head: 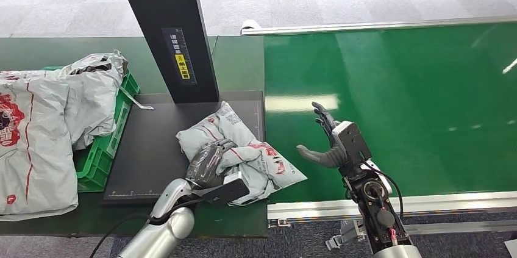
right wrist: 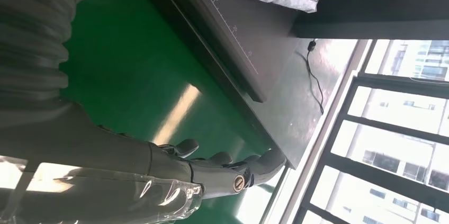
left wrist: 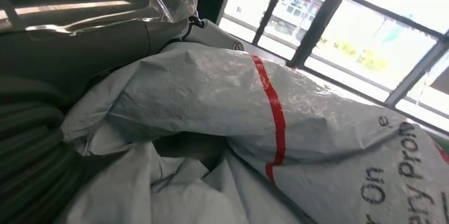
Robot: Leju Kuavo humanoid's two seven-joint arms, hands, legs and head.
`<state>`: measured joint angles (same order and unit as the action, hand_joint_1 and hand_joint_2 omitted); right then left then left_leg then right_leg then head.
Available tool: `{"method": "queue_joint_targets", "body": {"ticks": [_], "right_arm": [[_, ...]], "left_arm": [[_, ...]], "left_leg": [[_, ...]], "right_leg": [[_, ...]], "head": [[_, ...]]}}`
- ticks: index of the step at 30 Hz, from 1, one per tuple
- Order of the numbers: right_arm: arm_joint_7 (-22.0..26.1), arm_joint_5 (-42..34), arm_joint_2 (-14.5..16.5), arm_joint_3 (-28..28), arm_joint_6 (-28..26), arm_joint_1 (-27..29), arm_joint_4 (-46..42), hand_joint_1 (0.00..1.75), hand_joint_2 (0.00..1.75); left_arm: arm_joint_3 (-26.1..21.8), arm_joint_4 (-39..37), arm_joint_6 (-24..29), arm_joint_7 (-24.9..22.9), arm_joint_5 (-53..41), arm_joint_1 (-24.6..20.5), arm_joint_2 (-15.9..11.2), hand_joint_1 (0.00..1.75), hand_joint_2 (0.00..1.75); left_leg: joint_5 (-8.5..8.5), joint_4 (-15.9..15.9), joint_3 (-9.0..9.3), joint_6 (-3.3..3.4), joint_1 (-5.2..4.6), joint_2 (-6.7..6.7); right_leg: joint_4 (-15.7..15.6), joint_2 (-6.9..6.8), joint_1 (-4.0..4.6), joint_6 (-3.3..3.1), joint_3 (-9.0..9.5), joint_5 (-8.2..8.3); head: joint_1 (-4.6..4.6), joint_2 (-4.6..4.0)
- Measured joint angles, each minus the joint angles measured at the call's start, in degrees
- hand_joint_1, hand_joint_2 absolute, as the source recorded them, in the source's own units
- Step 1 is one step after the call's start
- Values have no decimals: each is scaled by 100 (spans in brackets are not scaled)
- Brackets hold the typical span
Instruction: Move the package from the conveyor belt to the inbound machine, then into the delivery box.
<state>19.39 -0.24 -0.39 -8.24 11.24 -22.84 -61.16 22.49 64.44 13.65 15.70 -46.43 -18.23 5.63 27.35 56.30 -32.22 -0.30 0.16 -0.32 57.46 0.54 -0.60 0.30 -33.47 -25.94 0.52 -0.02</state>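
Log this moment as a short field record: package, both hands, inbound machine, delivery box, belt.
package: grey mailer bag with red print, held above the inbound machine's black platform, one end overhanging toward the belt
left hand: left hand gripping the bag from above
right hand: right hand open, fingers apart, holding nothing, above the green conveyor belt
inbound machine: black post with a yellow label rises behind the bag
delivery box: green crate beside the platform, already holding other grey bags

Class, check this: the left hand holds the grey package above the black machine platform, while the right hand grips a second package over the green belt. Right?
Not quite. In the head view the right hand holds nothing; its fingers are spread above the green belt. The left hand does hold the grey package above the black platform.
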Motion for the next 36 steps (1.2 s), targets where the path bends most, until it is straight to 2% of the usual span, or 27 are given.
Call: {"method": "queue_joint_targets", "body": {"ticks": [10,15,18,26,32,36], "right_arm": [[134,2,28,-1,7,-72,-3,0,175],[300,-14,26,-3,-13,-137,91,0,175],[388,-62,19,-8,-40,-150,164,0,175],[502,-124,-11,-16,-115,-150,309,0,175],[560,-160,-26,-26,-120,-147,389,0,175],[593,-150,-29,-30,-172,-113,424,0,175]], "left_arm": [[-462,853,1631,1053,901,427,28,175,175],[-683,1509,2368,1981,1514,618,45,175,175],[-954,2088,2410,2350,1447,723,127,175,175],[-1698,3702,2411,2419,658,723,313,175,175],[-2418,4458,2409,2422,-529,356,439,175,175],[-3193,4436,2409,2408,-1730,-109,561,175,175]], "left_leg": [[0,0,-16,0,0,0],[0,0,-19,0,0,0],[0,0,-20,0,0,-1],[0,0,-21,0,1,0],[0,0,-21,-1,1,0],[-1,0,-18,-1,1,-1]], "right_leg": [[0,0,0,0,-14,0],[0,0,0,0,-17,0],[0,0,0,0,-19,-1],[0,0,2,0,-23,0],[0,0,2,0,-22,0],[0,-1,1,0,-23,0]], "head": [[1,0],[1,0],[-1,0],[1,0],[0,0],[1,0]]}}
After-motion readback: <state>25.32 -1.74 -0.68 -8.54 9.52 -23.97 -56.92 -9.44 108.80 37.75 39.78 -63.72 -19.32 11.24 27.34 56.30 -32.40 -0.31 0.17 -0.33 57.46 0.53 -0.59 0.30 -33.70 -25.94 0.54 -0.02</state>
